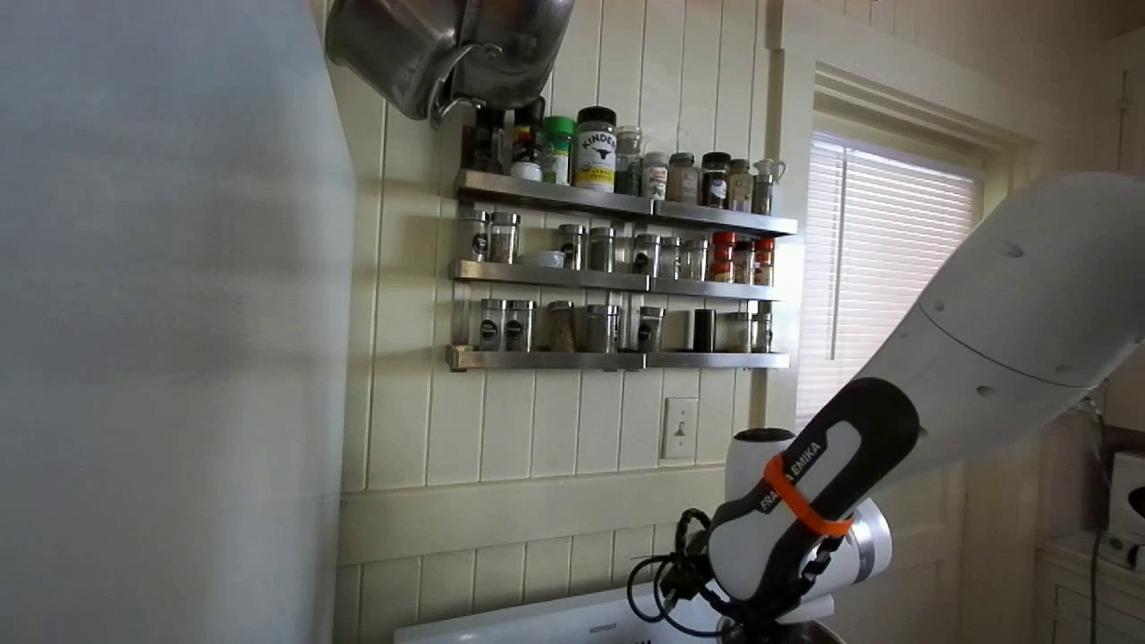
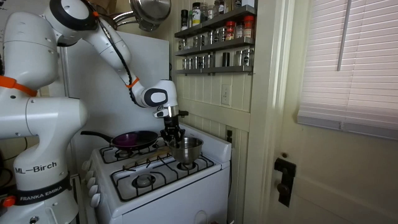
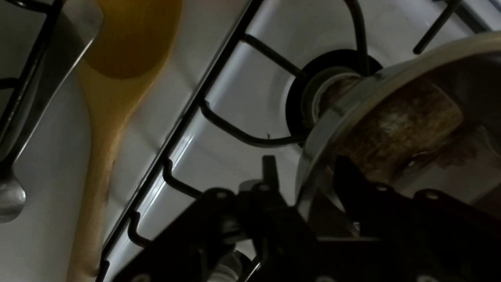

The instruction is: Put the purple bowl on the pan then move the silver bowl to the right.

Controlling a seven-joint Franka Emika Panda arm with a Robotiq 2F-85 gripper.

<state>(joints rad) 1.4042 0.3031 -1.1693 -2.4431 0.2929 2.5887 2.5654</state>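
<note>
Where an orange strap (image 1: 799, 507) crosses the robot arm (image 1: 1011, 331) in an exterior view, the name "FRANKA EMIKA" shows with letters partly covered; on the top of three spice shelves (image 1: 572, 276), a bottle (image 1: 596, 154) is labeled, so far as legible, "KINDER," and small lettering on the stove (image 1: 546, 628) appears to read "HOTPOINT."

In an exterior view, "ML-Birch" marks the robot's base (image 2: 46, 158) above a black band (image 2: 43, 192) lettered "FRANKA EMIKA." A purple bowl (image 2: 128, 139) sits inside a black pan (image 2: 147, 138) on the stove; a silver bowl (image 2: 188, 153) stands upright on the same stove, nearer its back panel (image 2: 214, 149).

In the wrist view, the gripper (image 3: 306, 168) has its fingers (image 3: 270, 172) spread, one outside the silver bowl and one within its rim; whether either touches the metal cannot be told. A wooden spoon (image 3: 103, 113) and a metal utensil (image 3: 47, 86) lie side by side on the stove, apart from that bowl.
</note>
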